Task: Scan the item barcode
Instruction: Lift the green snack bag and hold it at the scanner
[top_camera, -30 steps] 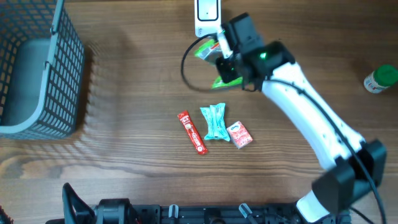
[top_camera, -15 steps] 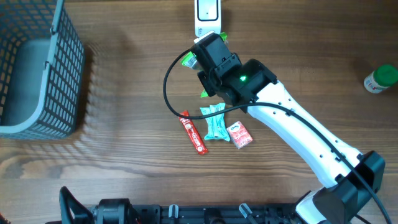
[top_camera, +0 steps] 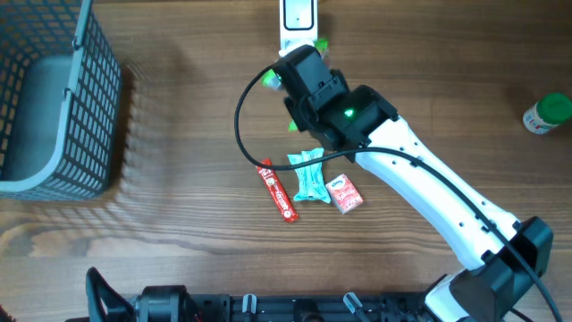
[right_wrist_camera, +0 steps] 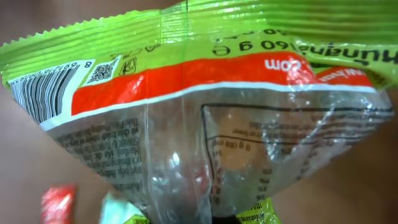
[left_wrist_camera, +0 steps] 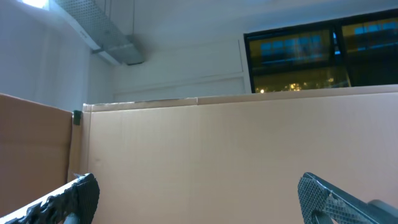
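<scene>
Right gripper [top_camera: 302, 79]: clamped on green-and-orange crinkly plastic snack packet [right_wrist_camera: 205, 93]
Packet: just beside white plastic scanner [top_camera: 296, 22]
Left gripper [left_wrist_camera: 196, 202]: jaws wide apart, empty

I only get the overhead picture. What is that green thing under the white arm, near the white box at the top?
Observer: The right wrist camera shows it close up. It is a green packet with an orange-red band and a clear lower half.
Operator: Does it have a barcode? I see none from above.
Observer: Yes, a barcode sits at the packet's upper left corner in that view, next to a small QR code.
Operator: And the other arm? I can't make it out.
Observer: Its wrist camera shows the left gripper wide open, with nothing between its fingers.
</scene>
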